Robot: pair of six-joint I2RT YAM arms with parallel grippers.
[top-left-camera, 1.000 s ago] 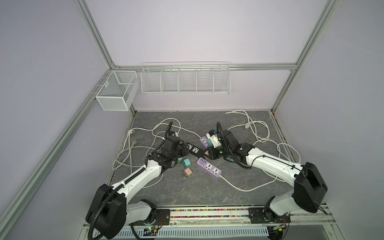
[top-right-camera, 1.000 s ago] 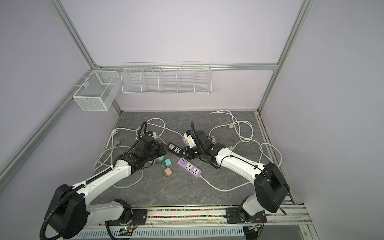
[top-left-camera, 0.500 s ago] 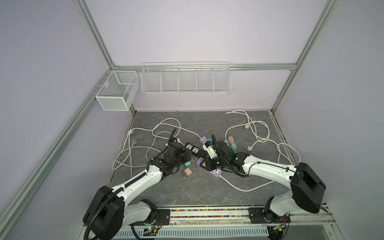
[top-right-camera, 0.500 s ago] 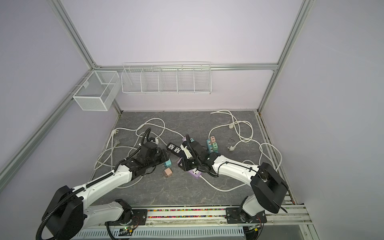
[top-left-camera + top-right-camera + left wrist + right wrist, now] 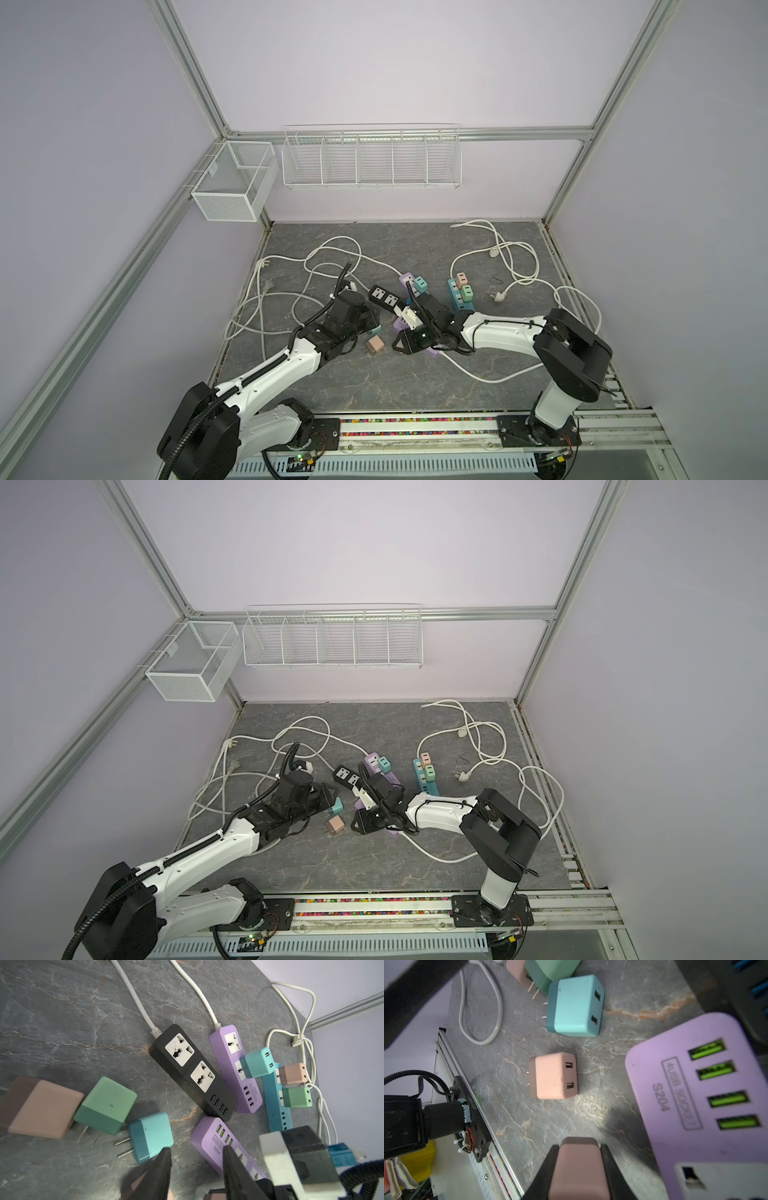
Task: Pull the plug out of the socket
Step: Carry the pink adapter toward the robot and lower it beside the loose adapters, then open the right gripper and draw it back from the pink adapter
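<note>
Blue strip (image 5: 274,1109) holds pink plug (image 5: 292,1073) and green plug (image 5: 296,1097); purple strip (image 5: 248,1106) holds teal plug (image 5: 257,1062).

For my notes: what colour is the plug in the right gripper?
Pink. The plug shows best in the right wrist view.

The purple power strip (image 5: 679,1093) reads "4USB SOCKET" and "S204".

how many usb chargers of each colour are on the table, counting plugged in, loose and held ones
pink charger: 4
green charger: 2
teal charger: 2
total: 8
</note>
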